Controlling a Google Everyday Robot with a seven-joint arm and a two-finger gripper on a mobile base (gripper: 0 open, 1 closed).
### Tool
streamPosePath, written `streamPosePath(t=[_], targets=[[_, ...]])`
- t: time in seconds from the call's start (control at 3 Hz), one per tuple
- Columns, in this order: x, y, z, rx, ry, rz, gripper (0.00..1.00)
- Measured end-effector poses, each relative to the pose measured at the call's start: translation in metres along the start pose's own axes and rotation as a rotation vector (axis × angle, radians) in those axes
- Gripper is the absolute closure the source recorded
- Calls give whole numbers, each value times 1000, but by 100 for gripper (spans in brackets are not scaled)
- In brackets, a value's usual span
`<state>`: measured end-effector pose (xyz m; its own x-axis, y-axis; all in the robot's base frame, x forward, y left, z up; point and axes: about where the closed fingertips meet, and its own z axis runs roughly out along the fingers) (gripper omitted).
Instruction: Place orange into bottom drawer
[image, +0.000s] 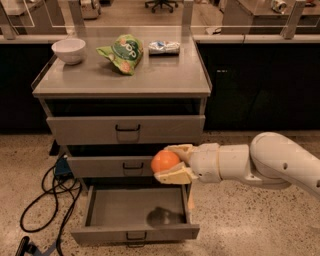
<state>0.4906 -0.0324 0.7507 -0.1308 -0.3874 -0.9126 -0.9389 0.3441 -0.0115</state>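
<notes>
Camera view: bright orange (164, 160) between jaws

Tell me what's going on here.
The robot's arm holds the orange in its claw, which is shut on the fruit. The claw hangs in front of the middle drawer, above the bottom drawer. That drawer is pulled open. The orange is not yet inside it.
</notes>
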Motion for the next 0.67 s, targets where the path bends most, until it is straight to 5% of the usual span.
streamPosePath(t=[0.67], targets=[[129, -167, -41, 275, 140, 125, 100]])
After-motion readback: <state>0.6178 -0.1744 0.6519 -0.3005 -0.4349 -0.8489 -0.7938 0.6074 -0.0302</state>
